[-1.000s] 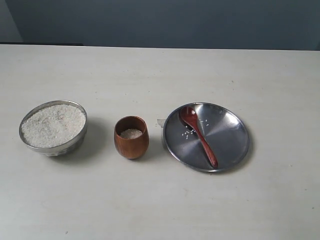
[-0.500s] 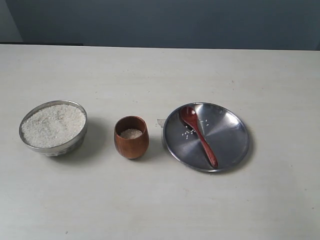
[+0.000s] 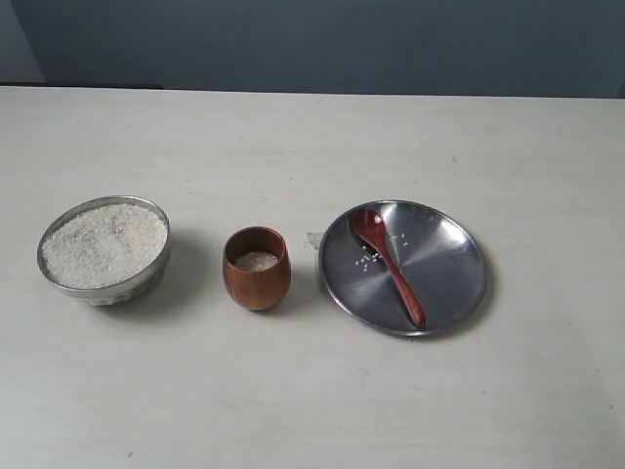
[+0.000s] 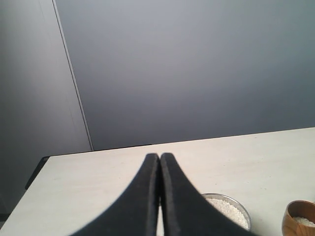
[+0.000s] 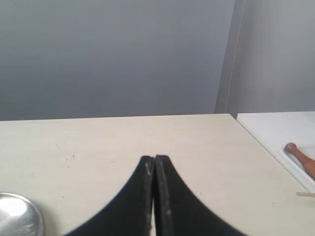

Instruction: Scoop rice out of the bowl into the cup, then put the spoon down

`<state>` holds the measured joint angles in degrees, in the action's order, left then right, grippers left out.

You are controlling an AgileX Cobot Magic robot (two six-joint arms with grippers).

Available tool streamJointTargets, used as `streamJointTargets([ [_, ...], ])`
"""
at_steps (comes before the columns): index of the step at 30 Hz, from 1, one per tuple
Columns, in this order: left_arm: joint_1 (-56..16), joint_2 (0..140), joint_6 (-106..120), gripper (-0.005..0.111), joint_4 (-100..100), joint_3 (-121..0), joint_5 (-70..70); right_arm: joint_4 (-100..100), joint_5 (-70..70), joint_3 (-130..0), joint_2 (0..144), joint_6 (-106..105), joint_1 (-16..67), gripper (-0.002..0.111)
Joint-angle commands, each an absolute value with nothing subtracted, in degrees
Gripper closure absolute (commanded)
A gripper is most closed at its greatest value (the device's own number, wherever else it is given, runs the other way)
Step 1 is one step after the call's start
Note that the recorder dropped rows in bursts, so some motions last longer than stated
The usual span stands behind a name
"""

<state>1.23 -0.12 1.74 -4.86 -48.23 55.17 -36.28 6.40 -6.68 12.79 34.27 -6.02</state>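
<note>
Spoon (image 3: 388, 266) lies on the steel plate (image 3: 449, 256), right of the cup (image 3: 256, 269). Its long axis runs diagonally, small bowl toward the far left and handle toward the near right. We judge the right arm nearer. Our left fingers (image 4: 145, 196) and right fingers (image 5: 167, 196) are each pressed together, empty, above the tabletop (image 3: 293, 391).

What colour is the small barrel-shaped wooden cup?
Reddish-brown; the small wooden cup shows best in the exterior view.
</note>
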Motion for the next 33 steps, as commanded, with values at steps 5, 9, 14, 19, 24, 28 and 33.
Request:
streamJointTargets([
  [5,1.09,0.00,1.55,0.106,-4.98,-48.66,54.82,-38.26,0.54,-6.04,8.54,34.14,-6.27,0.108],
  [9,1.09,0.00,1.55,0.106,-4.98,-48.66,54.82,-38.43,-2.23,-6.16,7.83,34.14,-6.27,0.108],
  [14,1.09,0.00,1.55,0.106,-5.10,-48.66,54.82,-37.59,-3.12,-7.59,7.67,34.30,-6.27,0.108],
  [19,1.09,0.00,1.55,0.106,-5.23,-48.66,54.82,-34.01,-1.49,-8.65,7.67,34.45,-6.27,0.108],
  [24,1.09,0.00,1.55,0.106,-5.70,-48.66,54.82,-21.59,3.19,-8.65,7.67,24.47,-6.27,0.108],
  [28,1.09,0.00,1.55,0.106,-6.49,-48.66,54.82,-9.72,1.83,-7.58,7.67,7.27,-6.27,0.108],
  [33,1.09,0.00,1.55,0.106,-6.71,-48.66,54.82,-9.34,1.78,-4.93,7.67,5.54,-6.27,0.108],
])
